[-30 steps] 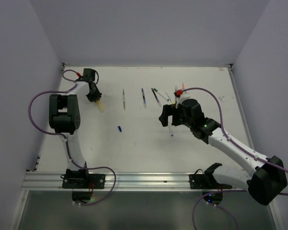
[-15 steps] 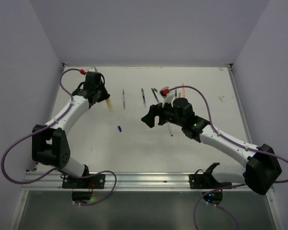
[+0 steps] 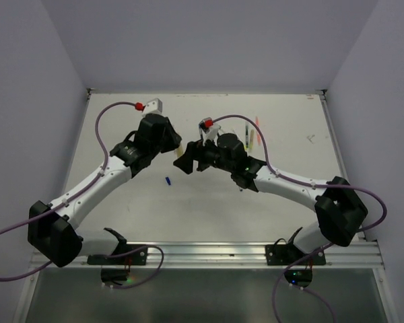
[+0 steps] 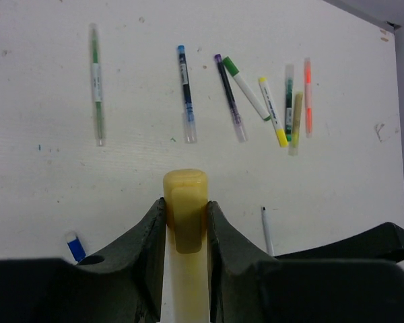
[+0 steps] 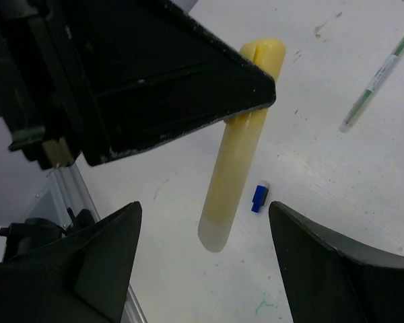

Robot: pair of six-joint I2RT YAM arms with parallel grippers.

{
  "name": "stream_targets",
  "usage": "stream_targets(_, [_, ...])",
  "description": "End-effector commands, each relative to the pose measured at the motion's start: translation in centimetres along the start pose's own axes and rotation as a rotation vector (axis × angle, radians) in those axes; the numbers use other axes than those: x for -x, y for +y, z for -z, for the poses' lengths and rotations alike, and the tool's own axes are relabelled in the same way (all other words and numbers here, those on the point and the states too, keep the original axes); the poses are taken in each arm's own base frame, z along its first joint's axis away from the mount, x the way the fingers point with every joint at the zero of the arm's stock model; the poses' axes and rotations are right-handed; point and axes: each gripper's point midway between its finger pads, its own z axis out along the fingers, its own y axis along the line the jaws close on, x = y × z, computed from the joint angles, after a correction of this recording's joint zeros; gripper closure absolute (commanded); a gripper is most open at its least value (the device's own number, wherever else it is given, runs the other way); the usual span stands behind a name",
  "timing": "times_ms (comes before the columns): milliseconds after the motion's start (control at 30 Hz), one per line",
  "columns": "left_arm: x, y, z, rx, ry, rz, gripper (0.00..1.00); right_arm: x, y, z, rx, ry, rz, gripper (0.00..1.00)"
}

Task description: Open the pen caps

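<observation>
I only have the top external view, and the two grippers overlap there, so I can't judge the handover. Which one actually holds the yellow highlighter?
Observer: The left gripper. In the left wrist view its fingers are clamped on the yellow highlighter.
Operator: Has the right one closed on it?
Observer: No. The right wrist view shows the right gripper open, with its fingers either side of the highlighter's paler free end and not touching it.
Operator: What about the pens the arms hide?
Observer: The left wrist view shows eight pens lying in a row on the table, beyond the highlighter.
</observation>
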Motion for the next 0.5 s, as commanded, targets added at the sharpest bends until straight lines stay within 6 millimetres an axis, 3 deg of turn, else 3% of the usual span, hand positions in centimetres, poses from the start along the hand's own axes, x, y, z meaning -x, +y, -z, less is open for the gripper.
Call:
stream_targets(0, [1.2,-0.9,1.2,-0.012,-0.08,0.039,0.93,3.5,1.3,-0.9,0.022,-0.115,-0.021,0.2])
stream_targets(200, [0.8,-1.3,1.6,-0.03,-0.079,0.035,0.93,2.9,0.7,-1.8,0.014,-0.108,-0.044,0.34])
stream_targets(333, [1.0,-1.6,2.1,-0.054,-0.085,0.036,0.93,2.6,0.8,-2.0,0.028,-0.113,-0.054,0.52])
stream_targets(467, [1.4,-1.6,2.6,-0.06,-0.105,0.018,0.91,2.5,1.1,-1.6,0.044,-0.114,-0.062,0.8])
